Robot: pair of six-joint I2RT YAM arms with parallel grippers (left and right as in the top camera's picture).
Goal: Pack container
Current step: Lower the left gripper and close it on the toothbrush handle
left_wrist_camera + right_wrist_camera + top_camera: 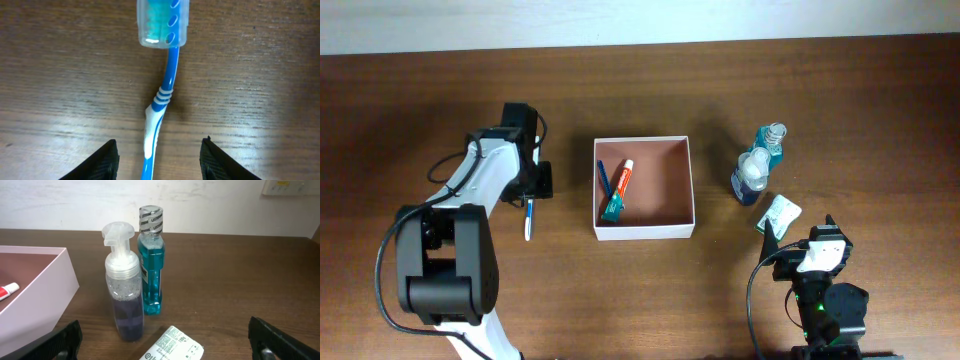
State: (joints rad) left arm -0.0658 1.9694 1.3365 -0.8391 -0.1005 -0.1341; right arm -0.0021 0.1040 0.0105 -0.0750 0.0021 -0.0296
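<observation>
Straddling the blue-and-white plastic toothbrush w/ clear snap-on head cap [161,100], the left gripper [159,161] has its jaws apart, one either side of the handle and neither touching it. Brush lies flat on the brown wood table [420,90], left of the container [693,190], the square white-walled cardboard box w/ reddish-brown floor at table centre. Already inside: a red-white-green toothpaste tube [618,190] and a thin blue stick-like item [603,178], too small to ID.

Right gripper [164,330] is parked w/ jaws wide apart, holding nothing, facing a clear foam-pump bottle w/ purple liquid [123,292], a teal mouthwash bottle [151,265] and a white printed sachet [172,347].

Step in hand, prob.: toothbrush pick. Next move needs jaws centred on the handle, lowered to the tabletop and shut. Handle is thin and low, so it may roll or skid. Then lift and carry to the box.
</observation>
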